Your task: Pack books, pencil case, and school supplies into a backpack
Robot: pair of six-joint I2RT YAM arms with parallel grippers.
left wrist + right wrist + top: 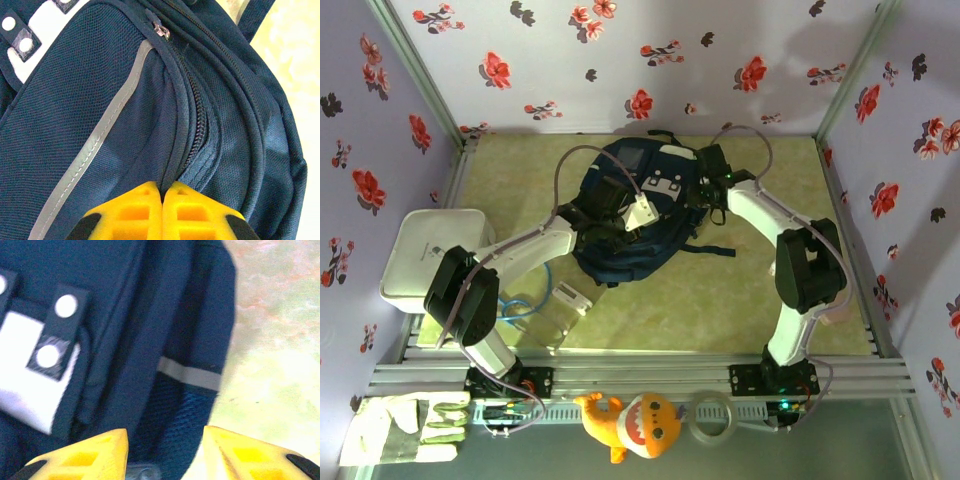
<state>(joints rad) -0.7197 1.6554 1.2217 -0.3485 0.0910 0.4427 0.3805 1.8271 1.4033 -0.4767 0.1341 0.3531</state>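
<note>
At the mat's 9 o'clock edge a white tray sits against the left wall, with the left arm's elbow just beside it. From there the arm reaches toward 1 o'clock onto the backpack, which lies at the centre of the mat, its top close to the far wall at 12 o'clock.

On the left wrist view, the left gripper has its jaws together, pinched on the piped edge of a pocket of the backpack. A zipper line runs up from them toward a zipper pull at 12 o'clock.

The right gripper is at the backpack's 2 o'clock side. Its jaws are apart and straddle the bag's side panel, with a grey trim strip just ahead of them. A white patch lies at 9 o'clock, and bare mat lies past the bag's edge at 3 o'clock.

The mat is open from the backpack's 4 to 6 o'clock, down to the near rail and across to the right arm.
</note>
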